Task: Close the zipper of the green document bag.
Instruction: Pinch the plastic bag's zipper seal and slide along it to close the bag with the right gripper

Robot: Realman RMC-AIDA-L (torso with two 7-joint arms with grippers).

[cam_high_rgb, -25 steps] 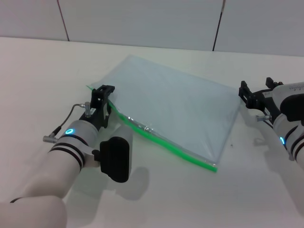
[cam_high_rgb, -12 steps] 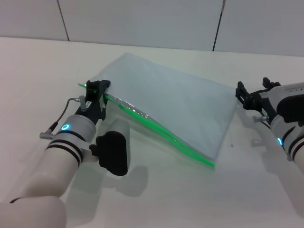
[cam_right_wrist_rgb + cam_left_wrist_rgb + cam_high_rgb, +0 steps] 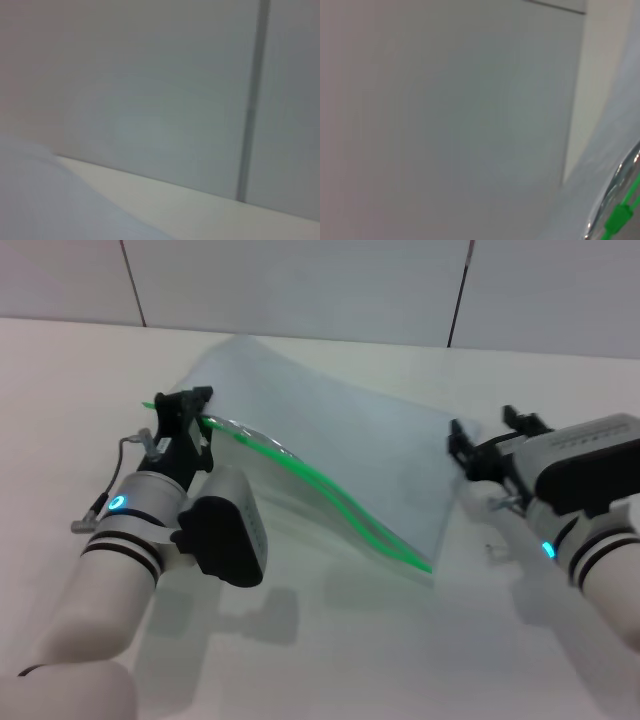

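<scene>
The green document bag [image 3: 340, 430], a pale translucent pouch, lies slanted across the table. Its near left end is lifted. The zipper [image 3: 330, 495] runs as a bright green strip along the bag's near edge, showing as two lines along its middle. My left gripper [image 3: 185, 412] is shut on the zipper's left end, and a green tip pokes out beyond it. I cannot make out the slider. My right gripper [image 3: 488, 443] stands open at the bag's right edge. The left wrist view shows a bit of zipper [image 3: 620, 216] and bag [image 3: 600, 170]. The right wrist view shows mostly wall, with some table and a bit of bag.
The white table [image 3: 330, 640] stretches around the bag, with a panelled wall [image 3: 300, 280] behind it. Nothing else stands on the table.
My left gripper has pulled the bag's green end up and to the left, dragging the bag with it. My right gripper has moved left, up to the bag's right edge.
</scene>
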